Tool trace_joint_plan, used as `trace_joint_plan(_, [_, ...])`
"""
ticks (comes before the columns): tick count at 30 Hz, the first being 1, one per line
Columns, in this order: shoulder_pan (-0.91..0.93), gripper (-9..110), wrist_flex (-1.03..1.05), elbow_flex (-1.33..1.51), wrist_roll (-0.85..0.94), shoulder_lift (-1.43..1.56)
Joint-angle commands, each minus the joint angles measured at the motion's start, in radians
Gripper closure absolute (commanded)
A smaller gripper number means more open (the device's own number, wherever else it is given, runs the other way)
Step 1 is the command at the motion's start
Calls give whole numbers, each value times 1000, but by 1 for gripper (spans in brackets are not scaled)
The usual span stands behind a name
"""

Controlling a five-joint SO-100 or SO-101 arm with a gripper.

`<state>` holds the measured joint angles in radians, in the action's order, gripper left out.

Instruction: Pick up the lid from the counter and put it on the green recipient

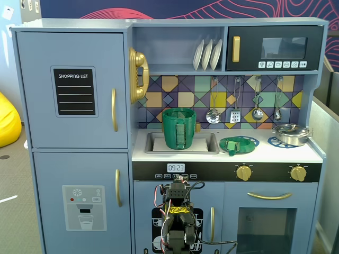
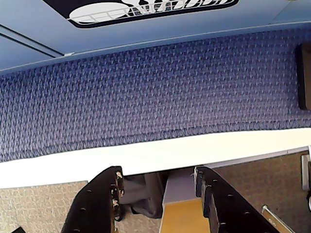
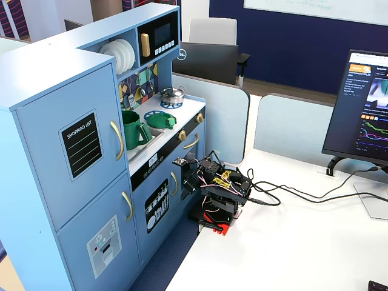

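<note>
The lid (image 1: 231, 144) is a flat green disc with a small knob, lying on a blue burner ring on the white counter (image 1: 275, 154), right of the sink. The green recipient (image 1: 179, 128), a tall ribbed cylinder, stands open-topped in the sink recess. Both also show in a fixed view from the side, the lid (image 3: 160, 120) beside the recipient (image 3: 131, 129). My arm (image 3: 219, 191) sits folded on the white table, low in front of the kitchen and well below the counter. In the wrist view my gripper (image 2: 158, 171) is open, with nothing between its black fingers.
A shiny steel pot (image 1: 290, 134) stands on the far right burner. Utensils (image 1: 235, 114) hang above the counter. The wrist view looks down on blue carpet (image 2: 155, 87) and the table's white edge (image 2: 146, 155). A monitor (image 3: 364, 109) and cables (image 3: 291, 194) occupy the table.
</note>
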<state>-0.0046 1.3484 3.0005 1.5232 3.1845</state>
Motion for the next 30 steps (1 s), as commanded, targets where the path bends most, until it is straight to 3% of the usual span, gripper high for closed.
trace_joint_plan(1, [77,101,184,-3,2,-6])
trace_joint_plan(12, [77,101,176,-3,-3,-6])
trace_joint_plan(17, [155,101,-29,-74,-49,-6])
trace_joint_plan(20, [239,101,-181,-222,52,-58])
trace_joint_plan(23, [370,92,-399,-377,104,-141])
trace_joint_plan(26, [500,71,-589,-497,58,-207])
trace_joint_plan(30, [598,60,-793,-572,75,-290])
